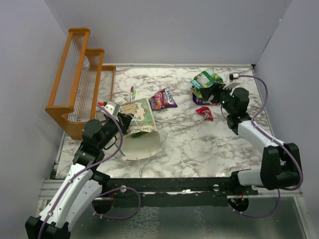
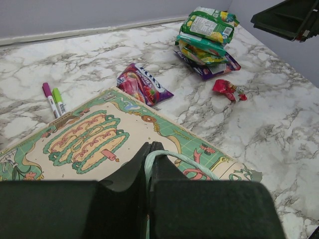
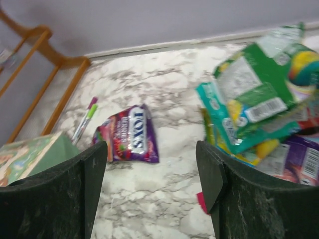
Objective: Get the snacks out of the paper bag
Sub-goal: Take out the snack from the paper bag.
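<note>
The mint-green paper bag [image 1: 139, 117] lies on its side, printed face [image 2: 94, 137] up, cream mouth toward the near edge. My left gripper [image 2: 149, 149] is shut on its string handle [image 2: 172, 156] at the bag's left side [image 1: 122, 122]. Snacks lie on the marble: a purple packet [image 1: 163, 99] [image 3: 130, 134] just beyond the bag, a pile of green and purple packets [image 1: 205, 82] [image 2: 205, 35] at the back right, and a small red packet [image 1: 205, 113] [image 2: 228, 90]. My right gripper [image 3: 152, 169] hangs open and empty beside the pile [image 1: 217, 93].
Two markers [image 1: 132, 93] [image 2: 54, 99] with purple and green caps lie beyond the bag's left corner. An orange wooden rack [image 1: 79, 79] stands at the back left. Grey walls close in the table on three sides.
</note>
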